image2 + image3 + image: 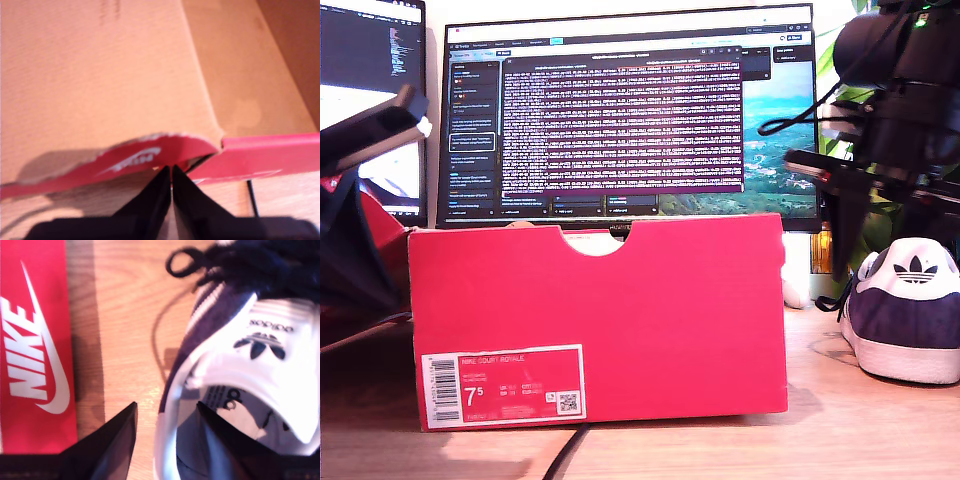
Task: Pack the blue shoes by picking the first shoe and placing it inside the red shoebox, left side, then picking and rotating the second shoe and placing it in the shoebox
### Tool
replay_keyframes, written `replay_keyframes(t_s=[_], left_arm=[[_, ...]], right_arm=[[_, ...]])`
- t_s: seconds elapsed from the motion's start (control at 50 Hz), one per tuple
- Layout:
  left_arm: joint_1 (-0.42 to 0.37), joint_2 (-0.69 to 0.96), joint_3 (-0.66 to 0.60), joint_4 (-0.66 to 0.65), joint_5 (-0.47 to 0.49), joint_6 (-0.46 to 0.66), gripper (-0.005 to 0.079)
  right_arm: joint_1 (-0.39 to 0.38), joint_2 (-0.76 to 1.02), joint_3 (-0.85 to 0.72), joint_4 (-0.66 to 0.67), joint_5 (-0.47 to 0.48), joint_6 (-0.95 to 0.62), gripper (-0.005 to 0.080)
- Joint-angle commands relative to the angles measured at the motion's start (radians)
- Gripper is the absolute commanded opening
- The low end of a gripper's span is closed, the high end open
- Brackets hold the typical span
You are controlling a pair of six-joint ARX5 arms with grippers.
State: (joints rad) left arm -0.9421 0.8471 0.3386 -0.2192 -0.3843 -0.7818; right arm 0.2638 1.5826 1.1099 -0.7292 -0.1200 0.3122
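Blue shoe [905, 315] is seen at the lower right of the exterior view, well apart from the red shoebox [600, 320] at centre. My second gripper [167, 440] is held apart, straddling the shoe's heel collar. My first gripper [171, 192] is pressed together at the box's flap edge [150, 155]; bare cardboard floor is shown inside.

My first end effector [171, 172] has its two black fingers pressed together, only a thin line between them. Their tips meet the edge of a curved red flap [135, 157] with blurred white lettering. Beyond it lies the plain brown inside of the red shoebox [270, 155]. A black cable [252, 197] crosses the wooden desk [75, 205] beside the fingers.
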Motion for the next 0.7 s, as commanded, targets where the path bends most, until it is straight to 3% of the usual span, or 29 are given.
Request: replay_keyframes(t_s=[0.0, 0.56, 0.62, 0.68], left_arm=[[-0.003, 0.010, 0.011, 0.001, -0.001, 0.004, -0.0019], [-0.003, 0.010, 0.011, 0.002, -0.002, 0.005, -0.0019], [-0.003, 0.010, 0.011, 0.002, -0.002, 0.004, -0.0019], [-0.003, 0.010, 0.011, 0.002, -0.002, 0.005, -0.0019]], right_arm=[[0.006, 0.029, -0.008, 0.004, 0.001, -0.006, 0.0337], [0.006, 0.108, -0.008, -0.005, 0.000, -0.002, 0.0312], [0.006, 0.117, -0.008, 0.002, 0.000, -0.001, 0.0270], [0.006, 0.117, -0.008, 0.021, 0.000, 0.002, 0.0141]])
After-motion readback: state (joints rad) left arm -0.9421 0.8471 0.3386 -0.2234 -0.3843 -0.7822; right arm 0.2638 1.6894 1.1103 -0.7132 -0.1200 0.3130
